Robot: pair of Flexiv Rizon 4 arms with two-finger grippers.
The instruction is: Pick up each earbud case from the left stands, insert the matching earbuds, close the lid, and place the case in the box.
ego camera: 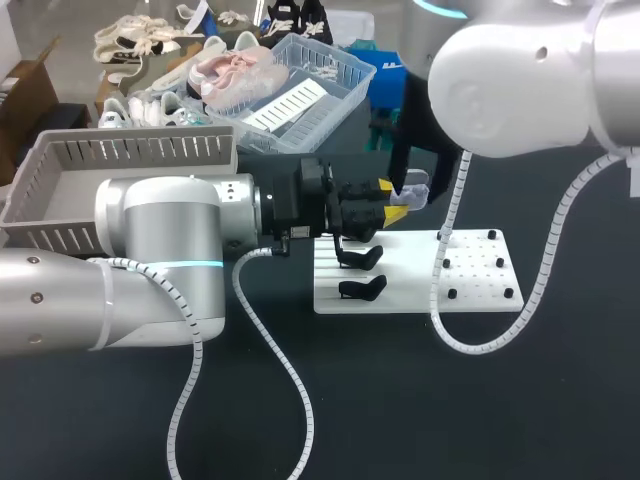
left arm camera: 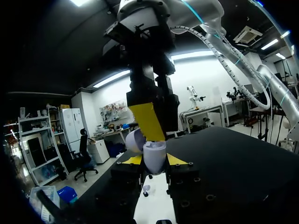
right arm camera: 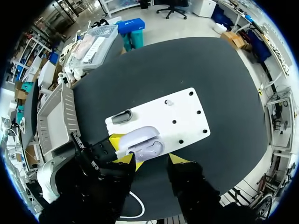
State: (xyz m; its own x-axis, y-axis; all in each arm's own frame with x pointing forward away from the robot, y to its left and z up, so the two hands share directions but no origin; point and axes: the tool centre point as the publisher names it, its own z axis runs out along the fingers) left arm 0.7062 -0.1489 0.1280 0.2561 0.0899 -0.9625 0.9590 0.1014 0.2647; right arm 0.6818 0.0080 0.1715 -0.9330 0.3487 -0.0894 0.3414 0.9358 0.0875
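Within left pincer [left arm camera: 154,161], open earbud case [left arm camera: 153,151]

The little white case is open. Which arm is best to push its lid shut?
Probably the right. The left gripper is shut on the small white plastic earbud case, so it is busy holding it. The right gripper hangs open just over the case's earbud tray, holding nothing.

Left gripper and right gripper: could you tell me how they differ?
The left gripper is shut on the open earbud case; the right gripper is open, above it. The left gripper lies level over the table; the right gripper points down at the case. Both have yellow tips.
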